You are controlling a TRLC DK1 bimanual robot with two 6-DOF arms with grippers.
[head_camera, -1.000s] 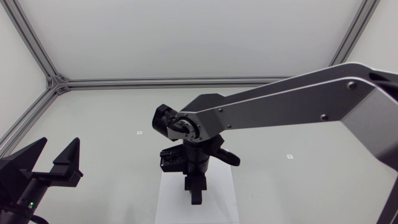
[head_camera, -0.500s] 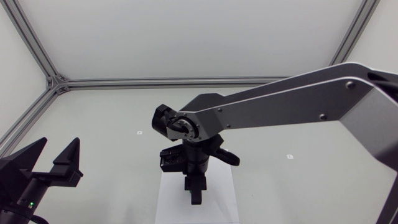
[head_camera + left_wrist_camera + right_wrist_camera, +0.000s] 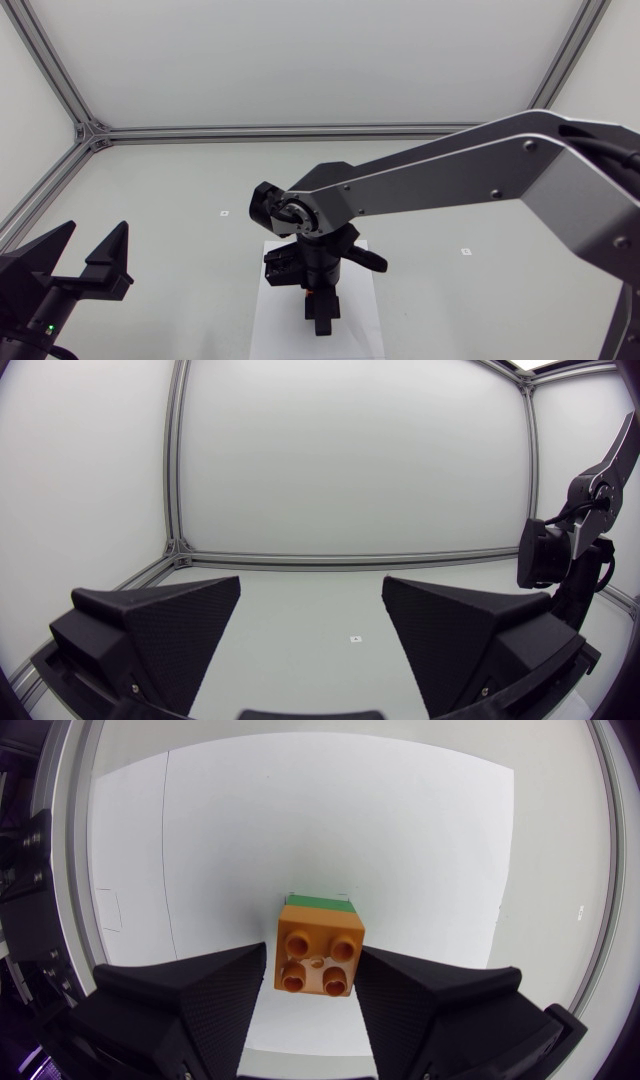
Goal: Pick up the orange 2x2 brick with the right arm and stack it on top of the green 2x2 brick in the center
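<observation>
right end effector (image 3: 313,954) opened around orange brick (image 3: 320,958), directly above green brick (image 3: 322,900), whose far edge alone shows.

The white rectangular paper sheet (image 3: 272,322) lies on the pale grey tabletop (image 3: 170,180) at 6 o'clock from its centre. The matte black right pincer (image 3: 320,312) hangs over this sheet, its arm coming in from 3 o'clock. The orange 2x2 plastic brick (image 3: 319,952) sits between its fingers, no longer gripped. It is directly over the green 2x2 plastic brick (image 3: 320,901), whose far edge shows at 12 o'clock behind it. The matte black left pincer (image 3: 95,238) sits at 8 o'clock, well apart, with its fingers spread.
</observation>
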